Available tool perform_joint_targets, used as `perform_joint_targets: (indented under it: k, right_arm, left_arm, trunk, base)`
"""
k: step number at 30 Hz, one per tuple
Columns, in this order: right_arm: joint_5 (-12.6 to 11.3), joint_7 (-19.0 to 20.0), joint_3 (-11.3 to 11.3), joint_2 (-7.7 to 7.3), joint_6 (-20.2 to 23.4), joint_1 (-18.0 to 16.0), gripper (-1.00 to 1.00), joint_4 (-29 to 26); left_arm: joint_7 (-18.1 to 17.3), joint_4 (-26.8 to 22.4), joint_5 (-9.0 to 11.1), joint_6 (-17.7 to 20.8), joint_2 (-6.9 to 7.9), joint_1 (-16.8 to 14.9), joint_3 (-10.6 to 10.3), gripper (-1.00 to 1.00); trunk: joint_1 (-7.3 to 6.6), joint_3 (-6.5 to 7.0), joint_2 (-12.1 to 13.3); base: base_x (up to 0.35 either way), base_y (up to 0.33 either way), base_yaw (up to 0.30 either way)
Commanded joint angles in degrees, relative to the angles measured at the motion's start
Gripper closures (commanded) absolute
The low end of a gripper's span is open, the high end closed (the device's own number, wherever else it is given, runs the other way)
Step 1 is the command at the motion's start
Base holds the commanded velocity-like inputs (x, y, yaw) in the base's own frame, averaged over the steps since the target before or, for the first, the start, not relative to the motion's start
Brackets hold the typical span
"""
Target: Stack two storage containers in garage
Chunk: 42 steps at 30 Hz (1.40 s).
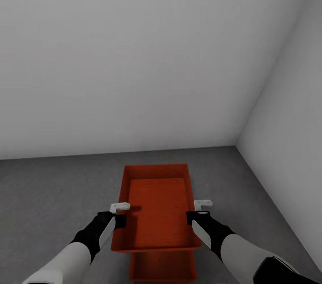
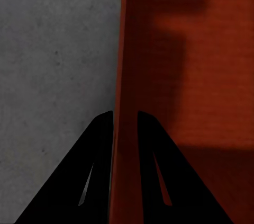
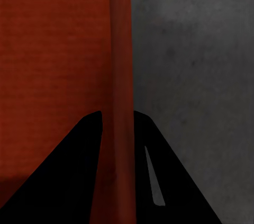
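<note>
The upper storage container (image 1: 156, 205) is held above the concrete floor (image 1: 53, 185) at 6 o'clock in the head view, near the corner of the grey-white walls (image 1: 147, 51).

The lower storage container (image 1: 163, 268) sits beneath it, its near end protruding toward 6 o'clock.

The left gripper (image 1: 120, 214) clamps the upper container's wall at 9 o'clock; in the left wrist view its fingers (image 2: 95, 150) straddle that wall.

The right gripper (image 1: 197, 213) clamps the opposite wall at 3 o'clock, fingers (image 3: 79, 155) one on each side of it.
</note>
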Motion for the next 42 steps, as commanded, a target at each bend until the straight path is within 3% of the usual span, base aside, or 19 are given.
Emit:
perform_joint_targets:
  k: [1,17,42]
  right_arm:
    - [1.66,-2.99,-1.64,-1.14,-1.37,-0.09,1.0,-0.19]
    - [1.66,-2.99,-1.64,-1.14,-1.37,-0.09,1.0,-0.19]
    - [1.66,-2.99,-1.64,-1.07,-1.37,-0.09,1.0,-0.19]
  left_arm:
    - [0.71,-0.07,-0.98,0.46,0.07,0.02,0.63,1.0]
    - [0.78,-0.05,-0.91,0.48,0.06,0.02,0.75,1.0]
    - [0.71,-0.07,-0.89,0.46,0.16,0.02,0.9,1.0]
  trunk:
    - [0.0,-0.15,-0.04]
    - [0.0,-1.63,-0.04]
    - [0.0,-3.33,-0.04]
  base:
    - [0.0,0.0,0.0]
    - [-0.111,-0.021,0.0]
    - [-0.004,-0.001,0.0]
